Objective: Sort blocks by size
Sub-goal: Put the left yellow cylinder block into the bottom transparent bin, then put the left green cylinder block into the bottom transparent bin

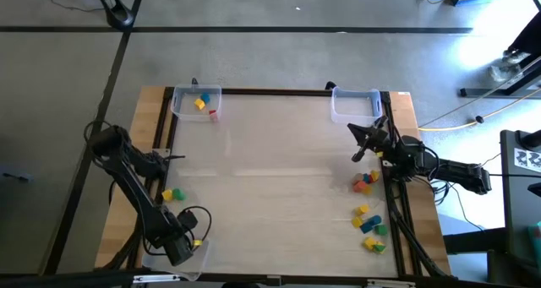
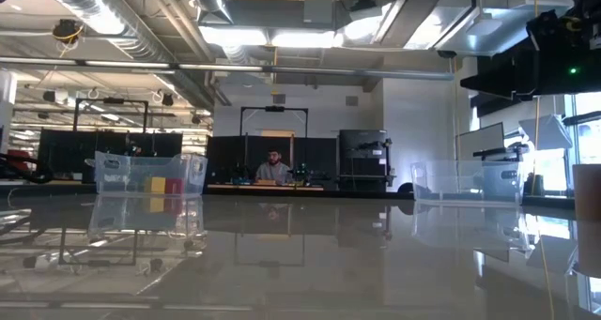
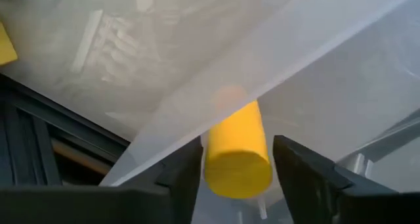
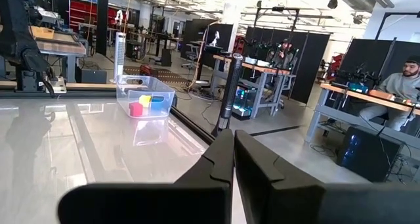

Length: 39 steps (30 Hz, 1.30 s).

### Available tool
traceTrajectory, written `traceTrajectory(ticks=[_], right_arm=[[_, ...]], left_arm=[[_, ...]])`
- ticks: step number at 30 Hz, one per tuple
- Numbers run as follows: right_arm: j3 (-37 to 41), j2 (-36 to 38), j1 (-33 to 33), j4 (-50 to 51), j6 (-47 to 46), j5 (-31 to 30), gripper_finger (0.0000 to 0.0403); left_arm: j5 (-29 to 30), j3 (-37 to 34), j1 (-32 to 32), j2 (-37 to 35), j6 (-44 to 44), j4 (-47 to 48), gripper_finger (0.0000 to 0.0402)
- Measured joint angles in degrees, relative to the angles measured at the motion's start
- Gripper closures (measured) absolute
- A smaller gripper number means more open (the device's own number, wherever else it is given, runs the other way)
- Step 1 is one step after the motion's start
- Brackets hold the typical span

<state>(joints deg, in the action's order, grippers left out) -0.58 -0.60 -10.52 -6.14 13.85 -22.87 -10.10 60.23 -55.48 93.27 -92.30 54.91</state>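
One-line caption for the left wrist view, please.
Left gripper holds a yellow block between its jaws at the rim of a clear tray.

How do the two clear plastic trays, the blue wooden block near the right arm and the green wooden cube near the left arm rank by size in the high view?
1. Left clear plastic tray and right clear plastic tray, alike.
2. Blue wooden block.
3. Green wooden cube.
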Motion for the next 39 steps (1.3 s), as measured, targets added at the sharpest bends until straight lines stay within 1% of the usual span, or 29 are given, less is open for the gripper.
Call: traceTrajectory(ticks=[3,6,11,13,15,18,20,23,28,31,39], right_arm=[[0.0,0.0,0.0,0.0,0.0,0.0,0.0386],[0.0,0.0,0.0,0.0,-0.4,0.0,0.0386],[0.0,0.0,0.0,0.0,-1.6,0.1,0.0386],[0.0,0.0,0.0,0.1,-1.7,0.6,0.0386],[0.0,0.0,0.0,0.2,-1.7,1.5,0.0386],[0.0,0.0,0.0,0.2,-1.7,1.5,0.0386],[0.0,0.0,0.0,0.2,-1.7,1.5,0.0386],[0.0,0.0,0.0,0.3,-1.7,1.5,0.0386],[0.0,0.0,0.0,0.2,-1.8,1.5,0.0386],[0.0,0.0,0.0,0.2,-1.8,1.5,0.0386],[0.0,0.0,0.0,0.2,-1.8,1.5,0.0386]], left_arm=[[-1.8,0.0,0.1,-0.8,1.2,-0.3,0.0199],[-2.7,0.0,0.2,-3.3,2.5,-0.3,0.0192],[-3.9,0.5,2.6,-11.2,-0.1,-0.1,0.0193],[-3.7,0.6,3.9,-14.8,-2.0,1.9,0.0193],[-1.1,0.6,5.3,-18.1,-4.5,6.5,0.0192],[7.2,0.4,7.7,-22.0,-7.7,13.0,0.0192],[10.4,-0.2,9.6,-23.4,-8.0,16.4,0.0192],[10.9,-2.3,12.2,-24.1,-5.0,18.4,0.0192],[10.9,-7.2,15.0,-24.3,2.9,15.3,0.0192],[10.8,-9.8,15.8,-24.3,6.0,14.5,0.0192],[11.8,-14.2,15.9,-24.3,11.8,16.4,0.0192]])
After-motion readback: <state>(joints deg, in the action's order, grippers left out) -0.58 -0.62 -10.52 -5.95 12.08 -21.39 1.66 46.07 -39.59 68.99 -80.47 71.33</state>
